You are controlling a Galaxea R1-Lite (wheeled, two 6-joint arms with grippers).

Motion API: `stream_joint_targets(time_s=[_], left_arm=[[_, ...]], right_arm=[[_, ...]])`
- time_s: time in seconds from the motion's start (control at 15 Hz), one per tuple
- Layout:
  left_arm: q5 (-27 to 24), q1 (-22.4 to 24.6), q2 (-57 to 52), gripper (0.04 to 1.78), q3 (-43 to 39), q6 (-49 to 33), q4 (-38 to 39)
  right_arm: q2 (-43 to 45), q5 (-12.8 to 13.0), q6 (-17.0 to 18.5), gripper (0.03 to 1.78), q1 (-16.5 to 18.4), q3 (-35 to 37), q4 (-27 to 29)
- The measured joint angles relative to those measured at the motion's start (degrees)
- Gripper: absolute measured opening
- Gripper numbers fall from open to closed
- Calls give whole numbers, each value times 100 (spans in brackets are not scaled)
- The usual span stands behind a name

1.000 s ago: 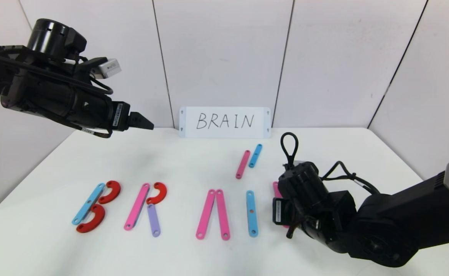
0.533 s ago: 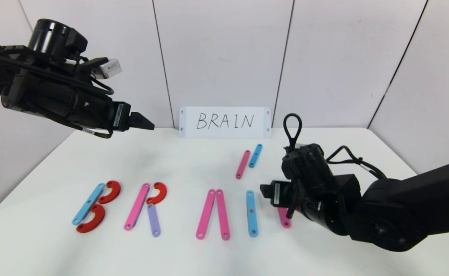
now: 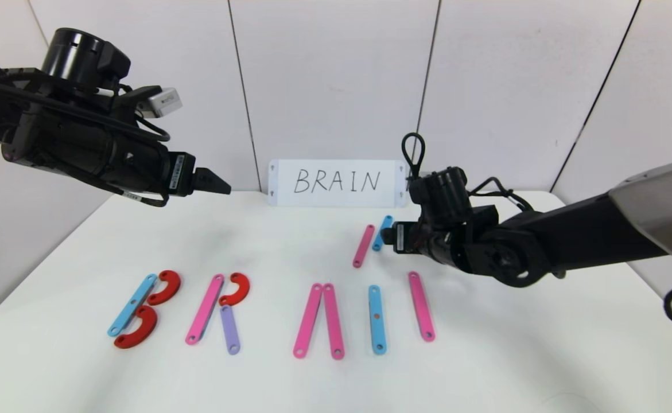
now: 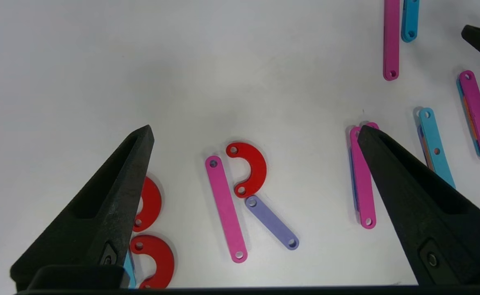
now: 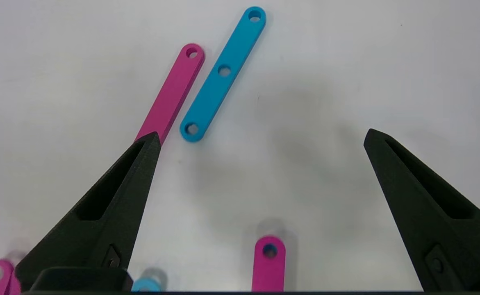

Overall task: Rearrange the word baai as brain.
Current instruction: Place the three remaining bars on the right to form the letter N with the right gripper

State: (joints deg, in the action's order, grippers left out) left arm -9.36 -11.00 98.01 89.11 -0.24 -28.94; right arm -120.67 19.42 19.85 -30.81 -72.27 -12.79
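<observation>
The pieces of the word brain lie in a row near the table's front. From the left: a blue strip (image 3: pixel 132 304) with two red curves (image 3: pixel 165 287), then a pink strip (image 3: pixel 204 317), a red curve (image 3: pixel 236 288) and a purple strip (image 3: pixel 229 329). Two pink strips (image 3: pixel 308 328) meet at their tops, followed by a blue strip (image 3: pixel 376 319) and a lone pink strip (image 3: pixel 421 314). My right gripper (image 3: pixel 390 236) (image 5: pixel 261 134) hovers open and empty behind that lone strip, beside a spare blue strip (image 5: pixel 222 73) and a spare pink strip (image 5: pixel 174 88). My left gripper (image 3: pixel 221 186) (image 4: pixel 255 128) hangs open, high over the table's back left.
A white card (image 3: pixel 336 182) with handwritten BRAIN leans on the back wall. White wall panels close the table's back and sides. My right arm (image 3: pixel 571 241) reaches in low from the right, over the table's right half.
My right gripper opened and let go of the lone pink strip, then rose and drew back toward the spare strips. The strip now lies right of the blue one. The left arm stayed still.
</observation>
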Motion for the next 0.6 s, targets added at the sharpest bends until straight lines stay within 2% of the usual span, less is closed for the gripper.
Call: stream_joint_targets(time_s=[0.2,0.6], left_arm=[[0,0,0,174,0,2,2],[0,-9,37,174,0,2,2]], right_arm=[[-560,-178,-139,174,265,-728,257],[-1218,-189,-227,174,432,-1497,286]])
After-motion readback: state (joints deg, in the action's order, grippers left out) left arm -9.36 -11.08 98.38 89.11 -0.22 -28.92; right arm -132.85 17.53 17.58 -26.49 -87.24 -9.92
